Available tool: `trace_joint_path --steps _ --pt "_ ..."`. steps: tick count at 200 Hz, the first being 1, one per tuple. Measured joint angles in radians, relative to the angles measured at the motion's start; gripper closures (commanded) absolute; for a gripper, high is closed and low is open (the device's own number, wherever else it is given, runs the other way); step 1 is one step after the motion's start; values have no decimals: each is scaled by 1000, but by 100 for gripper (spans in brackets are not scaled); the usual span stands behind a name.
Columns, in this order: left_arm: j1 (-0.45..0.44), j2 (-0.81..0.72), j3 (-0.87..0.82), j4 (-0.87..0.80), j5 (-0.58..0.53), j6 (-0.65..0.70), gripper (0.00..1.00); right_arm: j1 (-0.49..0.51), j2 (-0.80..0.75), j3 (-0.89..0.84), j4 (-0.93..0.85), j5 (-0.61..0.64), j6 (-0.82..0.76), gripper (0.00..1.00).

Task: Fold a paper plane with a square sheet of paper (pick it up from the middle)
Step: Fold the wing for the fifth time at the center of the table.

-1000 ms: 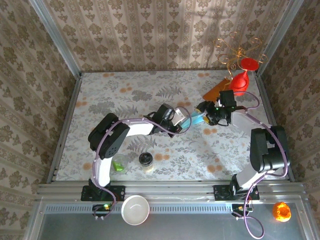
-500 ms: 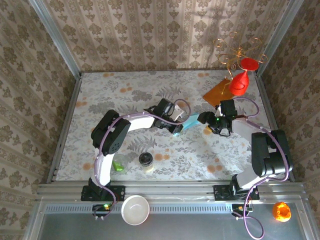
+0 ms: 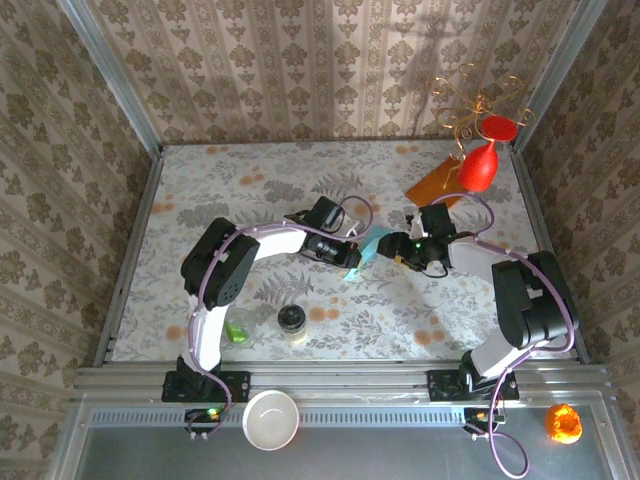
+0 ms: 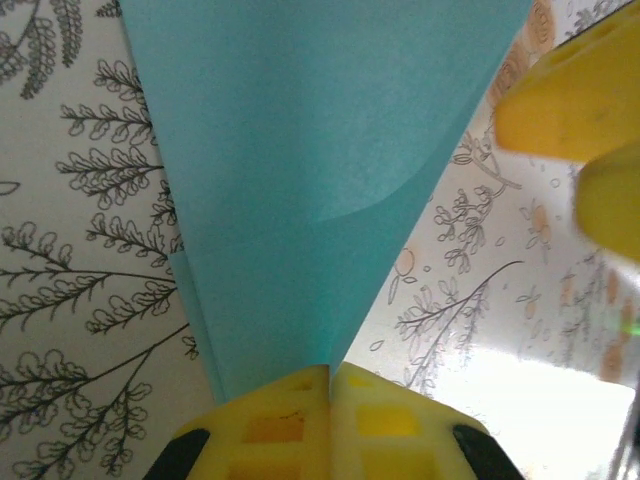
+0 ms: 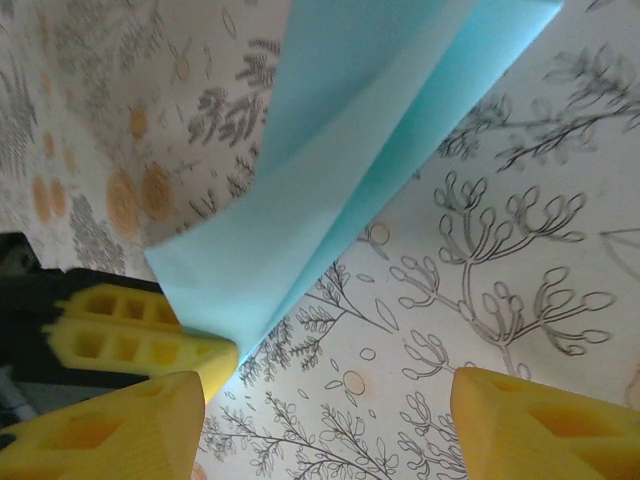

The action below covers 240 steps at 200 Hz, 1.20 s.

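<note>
Jar (image 3: 292, 321) well apart from paper (image 3: 365, 251).

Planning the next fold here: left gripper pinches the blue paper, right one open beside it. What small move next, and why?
Probably ease the right gripper forward onto the folded blue paper and close: its jaws stand open and empty beside it, while the left gripper pinches one end.

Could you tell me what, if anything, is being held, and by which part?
The left gripper pinches the folded light blue paper at its narrow end; the right gripper stands open, holding nothing.
</note>
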Motion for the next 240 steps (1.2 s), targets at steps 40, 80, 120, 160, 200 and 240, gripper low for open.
trace_joint_path --steps 40,80,120,160,200,240 --pt "14 11 0 18 64 -80 100 37 53 43 -7 7 -23 33" --pt "36 31 -3 71 129 -175 100 46 102 103 -10 17 -31 36" --pt "52 36 -19 123 172 -249 100 47 156 154 -28 53 -42 38" --pt "53 37 -39 154 194 -291 100 47 195 187 -52 73 -43 42" --pt "53 43 -45 173 204 -308 100 47 214 222 -97 80 -39 41" --pt "53 70 -47 174 205 -309 100 48 236 257 -142 92 -28 42"
